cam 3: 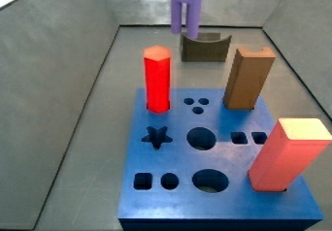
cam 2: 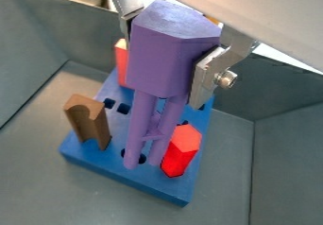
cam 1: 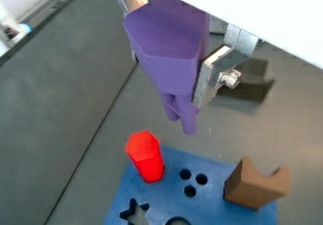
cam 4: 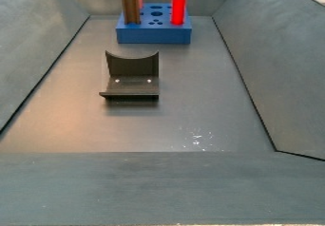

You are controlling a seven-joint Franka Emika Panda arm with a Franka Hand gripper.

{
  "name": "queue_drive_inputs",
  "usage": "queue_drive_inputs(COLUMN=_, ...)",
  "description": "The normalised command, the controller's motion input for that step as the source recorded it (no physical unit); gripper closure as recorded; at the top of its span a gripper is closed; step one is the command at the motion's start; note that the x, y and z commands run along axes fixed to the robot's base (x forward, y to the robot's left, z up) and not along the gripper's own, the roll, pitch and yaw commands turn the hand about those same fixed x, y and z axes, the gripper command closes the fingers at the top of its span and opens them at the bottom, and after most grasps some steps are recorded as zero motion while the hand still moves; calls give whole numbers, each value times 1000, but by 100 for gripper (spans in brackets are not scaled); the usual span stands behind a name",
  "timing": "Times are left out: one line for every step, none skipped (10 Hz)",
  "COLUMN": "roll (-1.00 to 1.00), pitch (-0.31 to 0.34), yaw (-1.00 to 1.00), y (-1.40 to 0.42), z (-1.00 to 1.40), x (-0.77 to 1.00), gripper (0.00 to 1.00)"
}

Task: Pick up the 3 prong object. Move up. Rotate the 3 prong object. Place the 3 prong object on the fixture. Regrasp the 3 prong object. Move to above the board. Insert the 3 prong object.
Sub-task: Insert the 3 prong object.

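Note:
My gripper [cam 1: 171,49] is shut on the 3 prong object [cam 1: 171,40], a purple peg held upright between the silver fingers [cam 1: 212,73] with its prongs [cam 1: 187,115] pointing down. In both wrist views it hangs in the air over the blue board [cam 2: 108,153], touching nothing; the other one shows the gripper [cam 2: 168,59] and peg [cam 2: 158,59] too. Only the prongs [cam 3: 189,7] show in a side view, above the fixture [cam 3: 205,47]. The fixture [cam 4: 131,75] stands bare on the floor before the board [cam 4: 155,35].
On the board [cam 3: 215,191] stand a red hexagonal peg [cam 3: 157,80], a tall brown block [cam 3: 248,78] and a salmon block [cam 3: 289,155]. Star, round and square holes lie between them. Grey walls slope in on the sides.

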Motion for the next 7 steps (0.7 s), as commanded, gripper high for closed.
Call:
queue_drive_inputs(roll=-323, pitch=0, yaw=-591, y=0, z=-234, x=83, gripper=100)
queue_drive_inputs(roll=-299, pitch=0, yaw=-611, y=0, z=-317, x=31, gripper=100)
queue_drive_inputs(roll=-229, pitch=0, yaw=-466, y=0, z=-246, x=154, gripper=100)
queue_drive_inputs(roll=-259, pitch=-1, yaw=-486, y=0, z=-271, x=109, gripper=100)
queue_drive_inputs(roll=-304, pitch=-11, yaw=-497, y=0, z=-243, x=89, gripper=100)
queue_drive_inputs(roll=-317, pitch=0, yaw=-531, y=0, z=-229, x=111, gripper=100)
queue_drive_inputs(roll=-344, pitch=23, yaw=-531, y=0, z=-246, x=157, gripper=100)
